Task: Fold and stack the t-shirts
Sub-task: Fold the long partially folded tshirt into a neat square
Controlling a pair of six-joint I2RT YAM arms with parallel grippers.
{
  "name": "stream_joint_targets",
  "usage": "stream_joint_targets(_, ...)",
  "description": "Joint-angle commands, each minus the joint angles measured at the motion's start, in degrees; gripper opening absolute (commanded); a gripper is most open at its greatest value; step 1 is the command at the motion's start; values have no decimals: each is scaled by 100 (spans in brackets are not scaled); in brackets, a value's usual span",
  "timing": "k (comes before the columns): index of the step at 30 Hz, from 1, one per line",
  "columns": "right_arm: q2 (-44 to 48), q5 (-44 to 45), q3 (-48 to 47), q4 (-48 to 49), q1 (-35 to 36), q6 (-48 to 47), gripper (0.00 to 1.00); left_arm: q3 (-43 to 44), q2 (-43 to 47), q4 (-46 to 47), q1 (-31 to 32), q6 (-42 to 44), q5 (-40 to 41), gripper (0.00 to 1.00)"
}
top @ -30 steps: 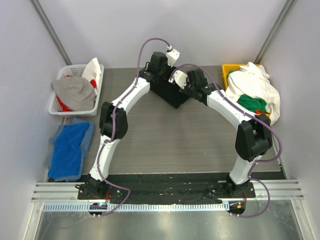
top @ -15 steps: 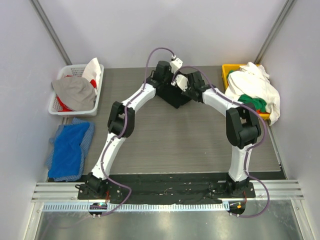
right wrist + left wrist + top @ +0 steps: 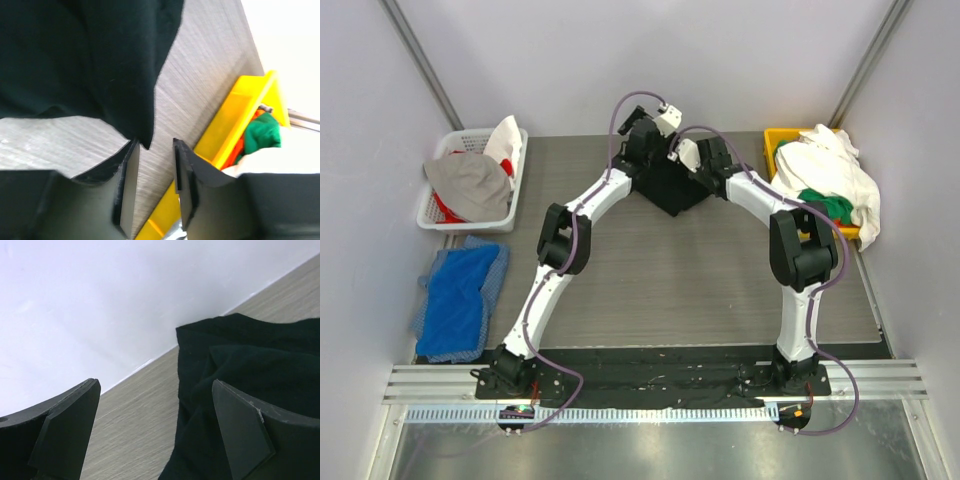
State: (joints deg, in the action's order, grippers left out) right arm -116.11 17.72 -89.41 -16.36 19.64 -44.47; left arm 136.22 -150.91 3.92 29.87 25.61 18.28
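A folded black t-shirt (image 3: pixel 670 190) lies on the table near the back wall. My left gripper (image 3: pixel 648 148) hovers over its far left corner and my right gripper (image 3: pixel 700 165) over its right edge. In the left wrist view the left gripper (image 3: pixel 155 385) stands wide open, with the black t-shirt (image 3: pixel 245 360) beside its right finger and nothing held. The right gripper (image 3: pixel 155 145) is open by a narrow gap, and a corner of the black t-shirt (image 3: pixel 100 60) hangs just off its left fingertip. White (image 3: pixel 830 165) and green (image 3: pixel 825 205) t-shirts are heaped at the right.
The heap spills from a yellow bin (image 3: pixel 778 140) at the back right, also seen as the yellow bin (image 3: pixel 235 120) close to my right fingers. A white basket (image 3: pixel 470 215) with grey cloth stands at the back left. A blue cloth (image 3: pixel 460 300) lies below it.
Both grippers have gone from shut to open and let go of the black t-shirt. The two grippers have come down a little toward the table.
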Motion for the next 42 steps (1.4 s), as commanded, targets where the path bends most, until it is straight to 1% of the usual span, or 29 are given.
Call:
stream_joint_targets(1,-78,416,-367,353,-22,8,43,133,185,565,-16,32,289,100)
stream_joint_targets(4,-113,479,-446,353,-21,35,45,-200,456,522,-25,-3,404,100)
stream_joint_targets(5,-96,487,-437,370,-30,52,45,-462,657,504,-16,-29,439,100)
stream_joint_targets(8,-17,400,-446,370,-22,175,46,-929,984,206,-16,-204,378,100)
stream_joint_targets(10,10,417,-481,379,-22,202,47,-1219,1379,-40,-16,-310,290,100)
stream_joint_targets(11,-25,608,-490,405,-21,184,47,-1569,1493,-58,-7,-380,272,100)
stream_joint_targets(12,-86,715,-603,466,-30,149,47,-1747,1764,-67,-16,-407,237,100)
stream_joint_targets(14,-384,978,-892,476,-48,131,47,-2115,1950,-76,-16,-434,176,100)
stream_joint_targets(19,-955,1137,-1324,432,-153,184,47,-2381,2171,-260,-16,-486,-70,100)
stream_joint_targets(21,-1062,1216,-1404,414,-188,175,47,-2285,2119,-374,-16,-530,-167,100)
stream_joint_targets(25,-1124,1384,-1334,423,-232,193,47,-1820,1812,-787,-16,-618,-307,100)
stream_joint_targets(28,-949,1462,-1080,467,-241,210,47,-1679,1723,-963,-16,-688,-439,100)
stream_joint_targets(31,-746,1576,-816,546,-241,254,47,-1538,1635,-1130,-7,-767,-738,100)
stream_joint_targets(35,-606,1788,-579,546,-241,289,47,-1204,1355,-1595,-7,-803,-1116,100)
stream_joint_targets(39,-255,1648,-280,564,-241,465,47,-1046,1188,-1772,10,-803,-1440,100)
stream_joint_targets(42,36,1507,-104,450,-241,597,47,-686,925,-2097,10,-785,-1573,100)
